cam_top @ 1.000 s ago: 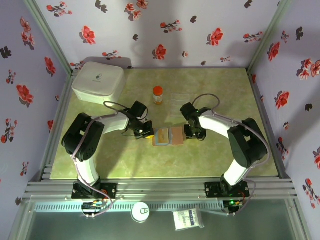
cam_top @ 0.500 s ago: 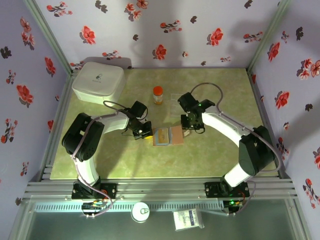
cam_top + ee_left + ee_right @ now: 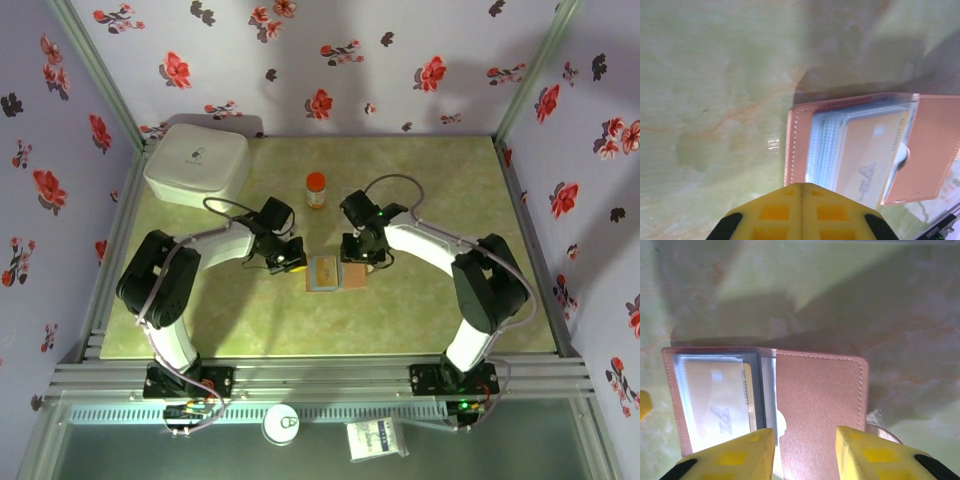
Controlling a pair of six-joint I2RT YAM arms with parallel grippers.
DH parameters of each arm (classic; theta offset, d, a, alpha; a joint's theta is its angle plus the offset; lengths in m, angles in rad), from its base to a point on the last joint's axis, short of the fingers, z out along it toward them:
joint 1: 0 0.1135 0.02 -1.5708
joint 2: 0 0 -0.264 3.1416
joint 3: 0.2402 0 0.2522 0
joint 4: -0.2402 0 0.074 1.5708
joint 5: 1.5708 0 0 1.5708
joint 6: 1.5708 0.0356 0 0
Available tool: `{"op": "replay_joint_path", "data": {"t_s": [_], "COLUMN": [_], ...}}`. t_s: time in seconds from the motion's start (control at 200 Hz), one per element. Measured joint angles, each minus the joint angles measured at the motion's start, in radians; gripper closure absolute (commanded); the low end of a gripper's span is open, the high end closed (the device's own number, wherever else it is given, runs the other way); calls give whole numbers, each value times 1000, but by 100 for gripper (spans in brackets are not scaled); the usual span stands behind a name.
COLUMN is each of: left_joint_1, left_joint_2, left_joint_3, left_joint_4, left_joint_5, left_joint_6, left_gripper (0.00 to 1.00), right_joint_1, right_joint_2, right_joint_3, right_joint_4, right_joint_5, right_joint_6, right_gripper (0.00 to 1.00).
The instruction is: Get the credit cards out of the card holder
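Note:
The card holder (image 3: 337,272) lies open on the green table, a reddish-brown wallet with clear sleeves inside. An orange-yellow credit card (image 3: 872,150) sits in the top sleeve and also shows in the right wrist view as a credit card (image 3: 715,405). My left gripper (image 3: 293,265) is shut, and its yellow tip (image 3: 801,186) rests just off the card holder's left edge (image 3: 794,145). My right gripper (image 3: 805,440) is open and hovers over the plain leather flap (image 3: 820,400) on the right half, one finger on each side of it. Nothing is gripped.
A white box (image 3: 197,165) stands at the back left of the table. An orange-capped bottle (image 3: 316,189) stands behind the card holder, close to both arms. Flowered walls close the table on three sides.
My right arm has swung from the card holder's right side back and to the left, ending above its right half. The left gripper has stayed shut beside the left edge.

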Motion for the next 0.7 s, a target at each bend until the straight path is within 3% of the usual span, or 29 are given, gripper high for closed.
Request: {"op": "replay_joint_path", "data": {"t_s": [0.255, 0.7], "left_joint_1": [-34, -89], "left_joint_2": [-2, 26], "left_joint_3": [34, 84], "left_joint_4": [3, 5], "left_joint_5": [7, 14], "left_joint_6": [-9, -26], "left_gripper": [100, 100], "right_joint_1": [2, 5], "right_joint_2": [78, 58], "right_joint_3": [-59, -67], "right_joint_4": [82, 114], "right_joint_5": [-26, -45], "right_joint_6": [23, 43], "right_gripper": [63, 63]}}
